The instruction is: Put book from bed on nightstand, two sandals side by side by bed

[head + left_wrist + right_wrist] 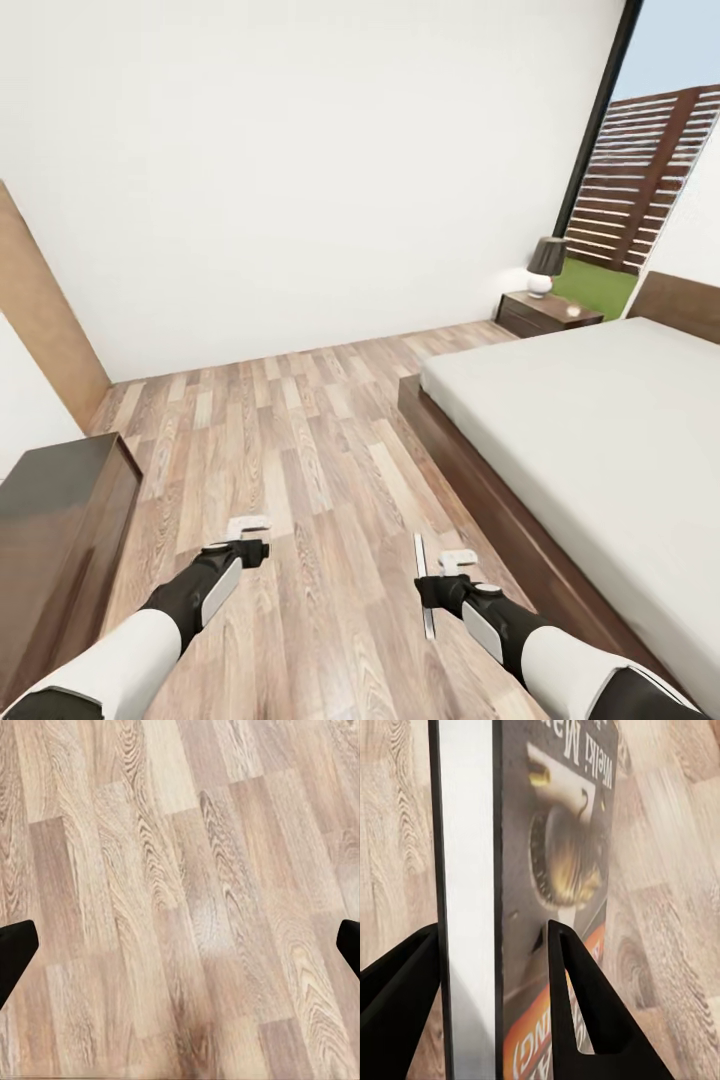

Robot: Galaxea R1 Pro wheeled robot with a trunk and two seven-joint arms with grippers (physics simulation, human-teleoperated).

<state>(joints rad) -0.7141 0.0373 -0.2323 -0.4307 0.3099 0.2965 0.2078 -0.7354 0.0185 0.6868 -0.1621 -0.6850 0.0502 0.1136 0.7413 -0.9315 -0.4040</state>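
- Light-brown wood planks make up the floor (pixel 300 440) of the bedroom, running from the robot to a plain white wall (pixel 300 170).
- Dark grey-black with an orange band, the book (pixel 424 585) is pinched in the right claw (pixel 440 580). In the head view it shows edge-on as a thin pale strip above the floor, just left of the bed frame.
- In the right wrist view the book (pixel 547 870) stands between the two black fingers (pixel 585 1020), which press against its cover and its back. Its white page edge faces the camera, and the cover shows a gold round shape and white lettering.
- The left claw (pixel 247 535) hangs over bare floor, holding nothing. In the left wrist view its black fingertips (pixel 15 952) sit at opposite edges of the picture, spread wide, with only planks between them.
- The bed (pixel 600 440), a light-grey mattress on a dark-brown platform frame, fills the right side of the head view. Its headboard (pixel 685 300) stands at the far end.
- The nightstand (pixel 545 312), low and dark brown, stands at the far corner beside the head of the bed. It is well apart from the book.
- A lamp (pixel 545 266) with a dark shade and a white base stands on the nightstand, and a small pale object (pixel 573 311) lies near it, too small to identify.
- A dark-framed window (pixel 640 160) behind the nightstand shows a brown slatted fence and green lawn.
- A dark wooden cabinet (pixel 55 540) stands at the robot's left.
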